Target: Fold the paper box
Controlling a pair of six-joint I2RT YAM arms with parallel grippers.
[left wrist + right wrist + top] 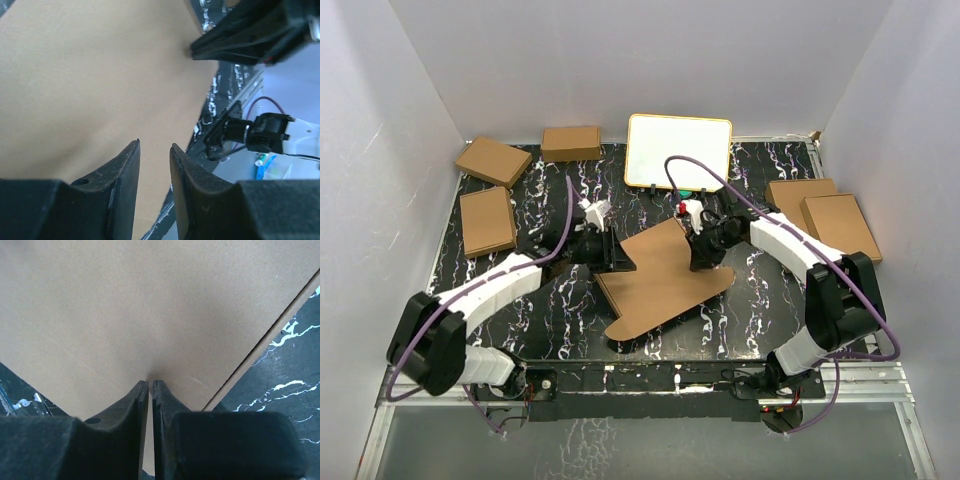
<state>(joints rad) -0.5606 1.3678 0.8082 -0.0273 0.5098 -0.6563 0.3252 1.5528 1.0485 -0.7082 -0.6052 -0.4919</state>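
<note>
Late in the fold, by the look of it: side walls of the paper box (665, 285) already up, the lid panel with its rounded ears lying over them. Found at the centre of the table (570, 310) in the top view, rounded tongue flap pointing to 7 o'clock, the lid panel lying between the two arms. Touched on the face of that panel, toward 3 o'clock, by the right gripper (150, 382), fingers drawn nearly together with only a slit between and the cardboard dimpled at their tips; read as a touch on the sheet, not a grip. Flanked at 9 o'clock by the left gripper (155, 146), fingers parted by a narrow gap, nothing plainly caught between, tan board filling the view beyond. Next, probably: tuck the lid's flaps in with the base held flat, so calling for one arm to brace while the other tucks. Some risk of the thin sheet sliding or bowing instead of creasing. Hard to make out: score lines and slits, washed out in both wrist views; whether the left fingers touch the board at all; the fold line itself, covered by the lid panel. Cut off at the top of the left wrist view: the other arm's dark fingers, at 1 o'clock. Well apart: smaller folded boxes (495, 160) at 10 and 2 o'clock, white board (678, 150) at 12.
</note>
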